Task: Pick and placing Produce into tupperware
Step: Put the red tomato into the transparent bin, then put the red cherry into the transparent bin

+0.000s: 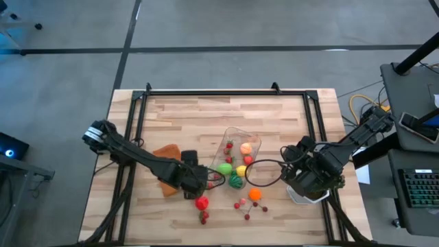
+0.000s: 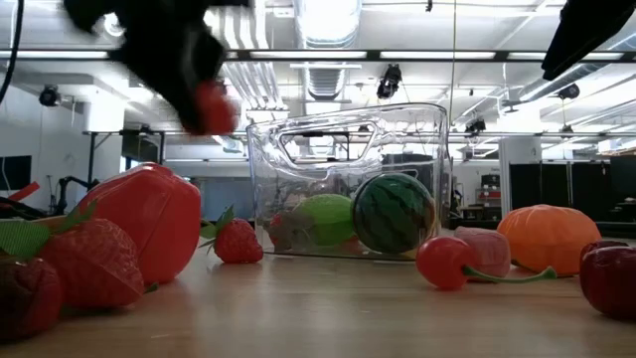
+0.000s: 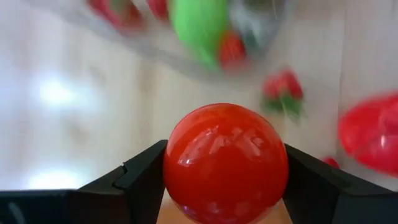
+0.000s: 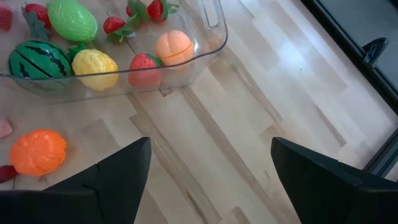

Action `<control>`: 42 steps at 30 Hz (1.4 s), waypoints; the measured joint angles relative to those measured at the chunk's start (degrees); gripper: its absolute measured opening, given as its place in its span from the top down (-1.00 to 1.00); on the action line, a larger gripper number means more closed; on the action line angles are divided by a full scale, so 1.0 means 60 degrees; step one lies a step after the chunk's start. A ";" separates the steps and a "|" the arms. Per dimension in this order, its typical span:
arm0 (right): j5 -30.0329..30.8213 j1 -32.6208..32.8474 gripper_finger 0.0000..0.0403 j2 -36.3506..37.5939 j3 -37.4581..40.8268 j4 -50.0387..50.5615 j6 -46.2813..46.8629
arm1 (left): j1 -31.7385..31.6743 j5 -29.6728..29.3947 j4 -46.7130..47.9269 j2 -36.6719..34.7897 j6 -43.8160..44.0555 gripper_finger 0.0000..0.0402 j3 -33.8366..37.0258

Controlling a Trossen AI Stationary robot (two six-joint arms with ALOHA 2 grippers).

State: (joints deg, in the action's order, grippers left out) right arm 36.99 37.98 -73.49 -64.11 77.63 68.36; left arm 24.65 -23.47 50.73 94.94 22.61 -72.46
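The clear tupperware (image 1: 241,147) (image 2: 348,179) (image 4: 205,43) stands on the table's middle. It holds a green fruit (image 4: 73,20), a watermelon (image 4: 32,59), a yellow fruit (image 4: 94,65), a peach (image 4: 174,46) and strawberries. My left gripper (image 1: 212,180) (image 3: 225,171) is shut on a glossy red ball (image 3: 225,163) (image 2: 211,107), above the table near the tupperware's near-left corner. My right gripper (image 1: 287,156) (image 4: 211,180) hangs open to the right of the tupperware and holds nothing. Loose produce lies nearer: a big red fruit (image 1: 202,203), an orange pumpkin (image 1: 255,195) (image 4: 37,151), cherries (image 2: 444,263) and strawberries (image 1: 204,217). My left gripper pinches the red ball (image 3: 186,186) between its two fingers (image 3: 137,180), one on each side at its widest part. The ball is lifted clear of the table, as the low view shows.
A flat brown-orange rectangle (image 1: 167,152) lies under my left arm. A white pot (image 1: 302,197) sits under my right arm. Bare wood stretches across the far half of the table (image 1: 226,113). Black frame rails run along the table's left, right and far edges.
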 joint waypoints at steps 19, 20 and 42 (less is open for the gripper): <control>0.0016 0.0066 -0.61 0.0623 -0.0006 0.0022 -0.0259 | -0.2544 0.0859 -0.3583 0.0531 -0.0918 -0.38 -0.1276; 0.0019 0.0066 -0.61 0.0715 -0.0009 0.0043 -0.0259 | -0.2573 0.0875 -0.3610 0.0531 -0.0709 -0.40 -0.1276; -0.3966 -0.3208 -0.61 -0.0098 -0.0178 -0.2184 -0.4412 | -0.2408 0.0979 0.0220 -0.0691 0.0110 -0.67 -0.1032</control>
State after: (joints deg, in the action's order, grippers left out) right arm 13.19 18.73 -74.08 -65.18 64.53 41.89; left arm 10.20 -17.59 52.05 90.80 23.27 -78.65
